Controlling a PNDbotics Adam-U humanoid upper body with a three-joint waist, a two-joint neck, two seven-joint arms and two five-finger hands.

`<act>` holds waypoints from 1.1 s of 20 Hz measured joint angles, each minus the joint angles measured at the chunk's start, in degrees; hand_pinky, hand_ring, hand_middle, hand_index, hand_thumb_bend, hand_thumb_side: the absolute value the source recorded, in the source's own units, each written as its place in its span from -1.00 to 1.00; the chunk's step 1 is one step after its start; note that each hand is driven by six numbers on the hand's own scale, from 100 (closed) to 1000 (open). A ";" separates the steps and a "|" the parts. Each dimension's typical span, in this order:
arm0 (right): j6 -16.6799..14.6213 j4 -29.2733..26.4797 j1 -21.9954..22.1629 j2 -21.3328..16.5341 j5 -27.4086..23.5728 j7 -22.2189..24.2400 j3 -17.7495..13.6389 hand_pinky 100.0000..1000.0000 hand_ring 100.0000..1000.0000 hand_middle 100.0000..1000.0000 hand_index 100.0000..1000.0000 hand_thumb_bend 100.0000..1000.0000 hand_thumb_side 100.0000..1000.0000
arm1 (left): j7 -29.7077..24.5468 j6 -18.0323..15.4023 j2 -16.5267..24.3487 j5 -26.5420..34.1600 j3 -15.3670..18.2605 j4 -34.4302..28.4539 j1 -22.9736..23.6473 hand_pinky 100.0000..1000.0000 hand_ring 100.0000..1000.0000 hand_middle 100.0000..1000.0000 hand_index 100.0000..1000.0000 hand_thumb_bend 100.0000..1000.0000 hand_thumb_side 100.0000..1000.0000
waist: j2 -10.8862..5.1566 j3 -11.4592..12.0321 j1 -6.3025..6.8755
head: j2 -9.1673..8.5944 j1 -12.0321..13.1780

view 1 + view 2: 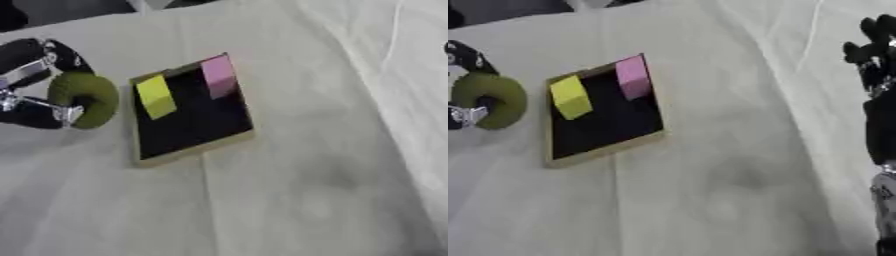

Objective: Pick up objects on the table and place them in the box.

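Olive-green ring (pixel 83 99), thick and matte, doughnut-shaped with a soft foam look, sits in the left hand (pixel 31 95), whose black and silver fingers curl round its rim and through the hole; it hangs just left of the box (pixel 194 150), outside it. Shallow square box, pale wooden rim, dark flat floor, lies tilted askew on the white cloth-covered table (pixel 306 190), right beside that hand. Inside it, along the far edge, a yellow block (pixel 156 97) nearest the left hand and a pink block (pixel 219 76) further right, both smooth rectangular blocks, apart from each other. Cloth is creased, with long folds running down toward the near edge. Right hand (pixel 874 55) shows at the right edge of the right eye view, black, fingers up and relaxed, holding nothing, well away from the box.
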 measured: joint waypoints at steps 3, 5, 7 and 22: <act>-0.20 0.00 0.00 -0.47 -0.09 -0.27 -0.01 0.82 1.00 -0.04 0.63 -1.00 0.24 | -1.10 0.17 -0.16 1.61 -0.58 -2.40 -2.62 0.51 0.14 -0.07 0.29 -1.00 -1.00 | -0.35 0.36 0.00 | 0.26 0.10; -0.40 0.00 -0.01 -0.84 -0.27 -0.48 -0.05 0.82 1.00 -0.03 0.63 -1.00 0.24 | -2.11 0.19 -0.80 2.56 -1.46 -3.39 -4.64 0.50 0.14 -0.07 0.29 -1.00 -1.00 | -0.65 0.57 0.00 | 0.51 0.33; -0.64 0.00 -0.01 -1.14 -0.58 -0.72 -0.20 0.82 0.99 -0.03 0.63 -1.00 0.24 | -3.20 0.18 -2.01 3.29 -2.51 -3.89 -6.90 0.50 0.13 -0.07 0.29 -1.00 -1.00 | -0.96 0.79 0.00 | 0.63 0.64; -1.09 0.00 0.03 -1.90 -0.97 -4.20 -2.56 0.82 0.99 -0.03 0.63 -1.00 0.25 | -8.01 0.04 -15.97 3.48 -7.82 -2.97 -15.67 0.48 0.08 -0.07 0.28 -1.00 -0.98 | -1.84 2.52 0.00 | 1.44 0.99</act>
